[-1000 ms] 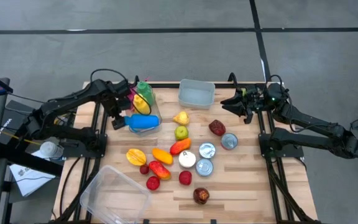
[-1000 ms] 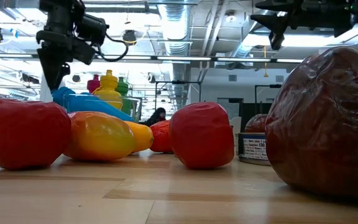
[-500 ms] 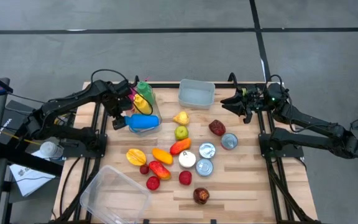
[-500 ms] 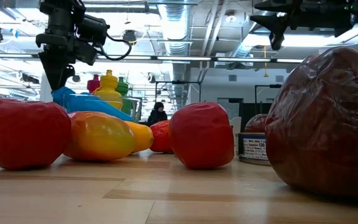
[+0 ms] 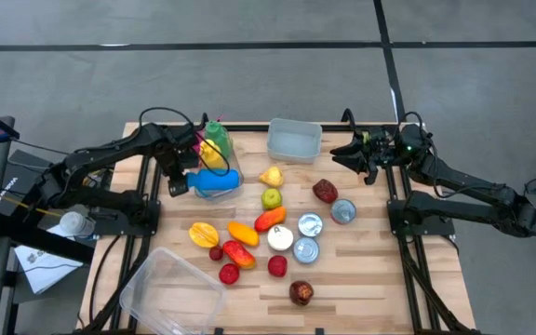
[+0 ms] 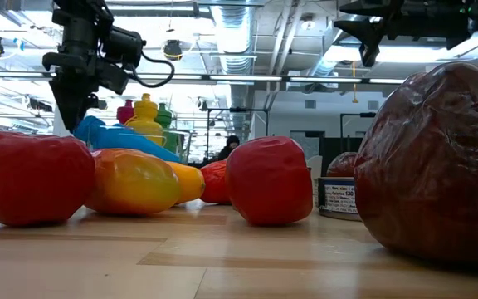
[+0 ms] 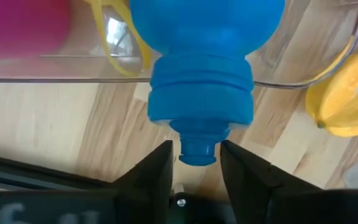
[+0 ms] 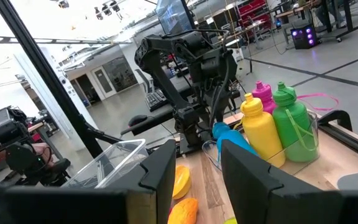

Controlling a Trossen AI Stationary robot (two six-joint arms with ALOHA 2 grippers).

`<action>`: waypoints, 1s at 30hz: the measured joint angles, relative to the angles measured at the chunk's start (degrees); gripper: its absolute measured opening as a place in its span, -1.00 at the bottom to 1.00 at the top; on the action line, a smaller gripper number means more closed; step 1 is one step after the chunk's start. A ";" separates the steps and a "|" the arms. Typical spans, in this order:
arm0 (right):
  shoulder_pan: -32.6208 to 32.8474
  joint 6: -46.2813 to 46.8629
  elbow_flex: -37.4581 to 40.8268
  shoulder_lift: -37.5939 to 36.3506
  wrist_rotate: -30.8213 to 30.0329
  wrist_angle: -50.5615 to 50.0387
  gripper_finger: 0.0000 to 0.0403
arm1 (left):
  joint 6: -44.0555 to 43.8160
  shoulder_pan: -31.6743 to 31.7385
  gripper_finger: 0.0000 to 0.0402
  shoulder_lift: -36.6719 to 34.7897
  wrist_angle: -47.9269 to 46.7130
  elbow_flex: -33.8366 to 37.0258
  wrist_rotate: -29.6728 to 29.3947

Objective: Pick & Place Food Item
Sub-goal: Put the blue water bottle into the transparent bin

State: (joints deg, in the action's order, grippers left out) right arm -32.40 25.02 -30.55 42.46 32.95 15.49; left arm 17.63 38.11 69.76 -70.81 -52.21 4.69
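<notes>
Surface: wood planks (image 5: 361, 270), with toy food in the middle and a big bright room behind.
Left end effector (image 5: 177, 182): at the cap end of the blue bottle (image 5: 215, 180). Its two fingers (image 7: 148, 177) are apart, one on each side of the cap, not squeezing it.
Blue bottle: lies on its side in a clear bin (image 5: 214, 160) at the back left.
Same bin: a yellow bottle (image 5: 214, 149), a green bottle (image 8: 292, 123) and a pink bottle (image 8: 263, 94) stand up in it.
Just beside: a yellow fruit (image 5: 204, 234) and an orange one (image 5: 243, 232) lie in front of the bin.
Farther off: red fruits, a pear (image 5: 271, 176), a green apple (image 5: 271, 197) and small cans (image 5: 310, 224).
Bins: an empty clear one (image 5: 294, 140) at the back middle, another (image 5: 170, 290) at the front left.
Right end effector (image 5: 350, 153): waits up high at the back right, fingers apart, holding nothing.
</notes>
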 joint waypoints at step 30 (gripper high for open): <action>0.02 0.02 0.00 0.00 -0.02 -0.02 -0.39 | -8.92 0.00 -0.99 -1.79 -7.61 -8.98 -0.37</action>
State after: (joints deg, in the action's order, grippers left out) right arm -32.38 25.04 -30.55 42.46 32.93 15.46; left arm 8.71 38.11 67.96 -78.41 -61.19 4.32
